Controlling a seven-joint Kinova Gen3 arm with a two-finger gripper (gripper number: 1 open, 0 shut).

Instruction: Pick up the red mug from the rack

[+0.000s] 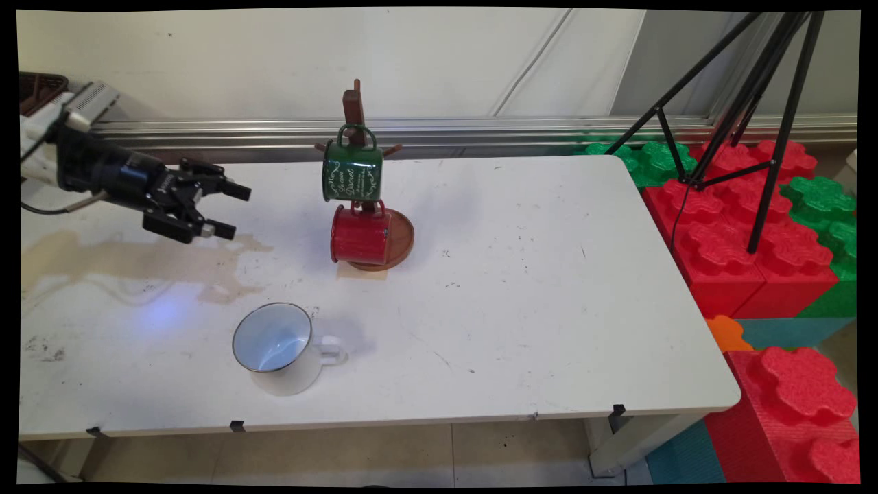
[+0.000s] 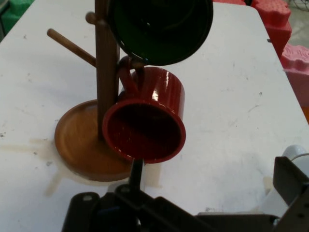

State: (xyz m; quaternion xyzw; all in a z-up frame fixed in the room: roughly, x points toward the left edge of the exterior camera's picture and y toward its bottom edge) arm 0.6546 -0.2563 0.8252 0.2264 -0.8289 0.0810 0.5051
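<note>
My gripper [image 1: 234, 211] hangs open and empty above the table's left side, pointing right at a wooden mug tree [image 1: 354, 110]. A green mug [image 1: 352, 171] hangs from an upper peg and a red mug [image 1: 360, 235] from a lower peg, just over the tree's round base [image 1: 403, 237]. In the hand view the red mug [image 2: 147, 121] shows its open mouth straight ahead, with the green mug [image 2: 161, 29] above it and the post [image 2: 106, 72] to their left. A white enamel mug [image 1: 278, 346] stands upright near the table's front edge, below and to the right of the gripper.
A brownish stain [image 1: 137, 257] spreads over the table's left part under the gripper. Beyond the table's right edge stand red and green foam blocks [image 1: 741, 233] and a black tripod [image 1: 761, 103]. A metal rail [image 1: 480, 130] runs along the wall behind.
</note>
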